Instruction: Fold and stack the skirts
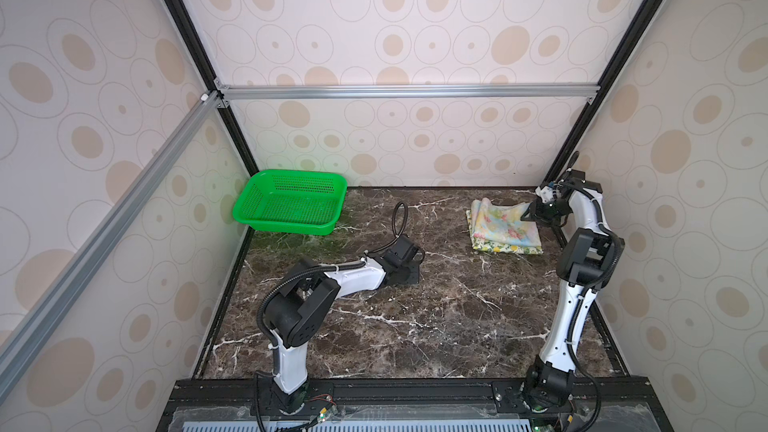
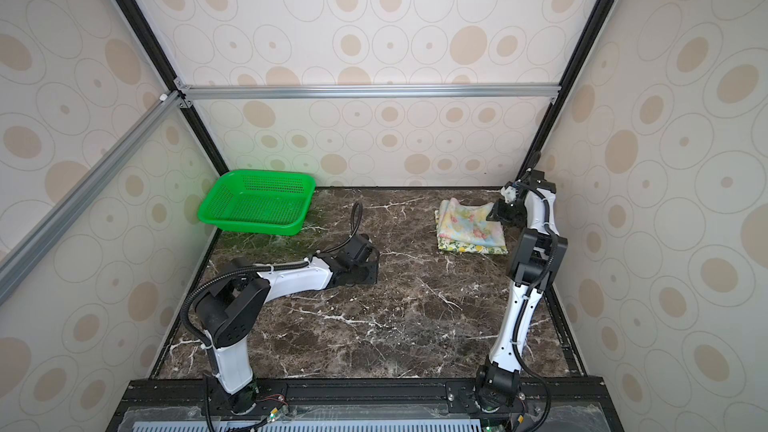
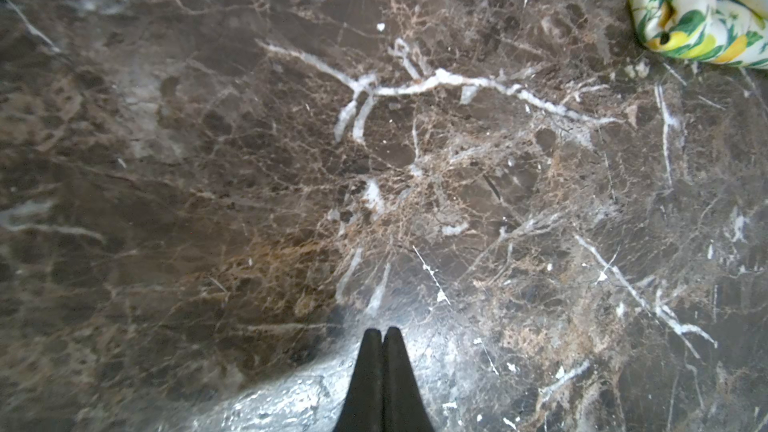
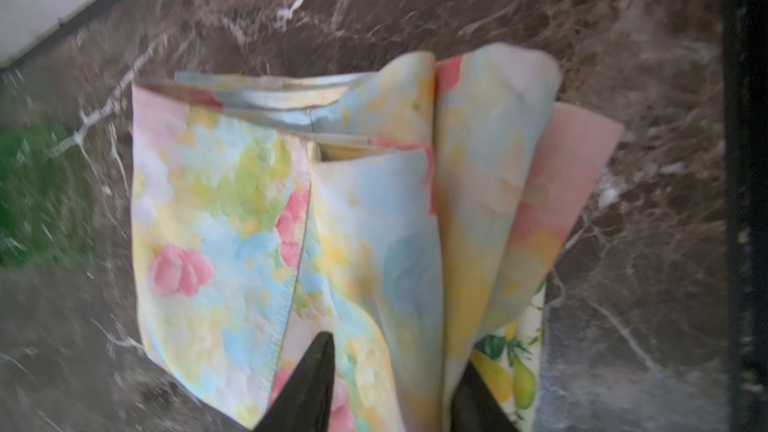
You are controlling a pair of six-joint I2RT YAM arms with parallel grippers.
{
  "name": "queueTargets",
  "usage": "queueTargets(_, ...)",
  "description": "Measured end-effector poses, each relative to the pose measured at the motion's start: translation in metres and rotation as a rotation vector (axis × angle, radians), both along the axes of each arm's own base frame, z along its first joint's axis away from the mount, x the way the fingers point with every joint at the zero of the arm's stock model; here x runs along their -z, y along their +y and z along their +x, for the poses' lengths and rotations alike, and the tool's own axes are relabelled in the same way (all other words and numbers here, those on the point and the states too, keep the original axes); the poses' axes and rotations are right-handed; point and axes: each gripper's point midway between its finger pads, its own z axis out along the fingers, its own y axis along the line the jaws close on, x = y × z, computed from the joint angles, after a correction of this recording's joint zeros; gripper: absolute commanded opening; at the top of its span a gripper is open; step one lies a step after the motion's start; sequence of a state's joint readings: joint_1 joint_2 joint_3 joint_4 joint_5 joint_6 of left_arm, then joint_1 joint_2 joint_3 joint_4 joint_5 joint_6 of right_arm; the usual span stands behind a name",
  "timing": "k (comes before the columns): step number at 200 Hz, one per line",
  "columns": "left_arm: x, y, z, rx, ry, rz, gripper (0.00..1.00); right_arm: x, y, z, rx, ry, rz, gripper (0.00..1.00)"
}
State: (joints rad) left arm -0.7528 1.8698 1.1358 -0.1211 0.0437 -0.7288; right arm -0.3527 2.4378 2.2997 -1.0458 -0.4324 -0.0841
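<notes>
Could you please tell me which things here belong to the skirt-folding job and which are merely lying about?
Job in hand:
pastel floral skirt, folded, lying on the lemon-print skirt
right end effector, open over them

Lying about:
green perforated basket, empty, at the far left corner

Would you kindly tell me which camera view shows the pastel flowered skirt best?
The right wrist view: the pastel skirt fills it, folds plain. Both top views show it small, atop the lemon skirt; the left wrist view catches only a corner.
</notes>
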Motion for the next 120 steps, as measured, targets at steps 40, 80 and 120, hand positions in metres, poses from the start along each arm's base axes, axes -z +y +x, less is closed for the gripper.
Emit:
queueTargets(40,-0.002,0.0,0.0,-0.01,-0.005,-0.011,0.0,0.016,0.0,-0.013,0.063,0.022,0.004,0.62)
queueTargets(80,-0.008,0.007,-0.002,-0.026,-0.028,-0.014,0.0,-0.007,-0.009,-0.026,0.145,-0.03,-0.046,0.65)
queueTargets(120,-0.031,0.008,0.007,-0.047,-0.093,-0.045,0.0,-0.046,-0.023,-0.04,0.209,-0.107,-0.153,0.66)
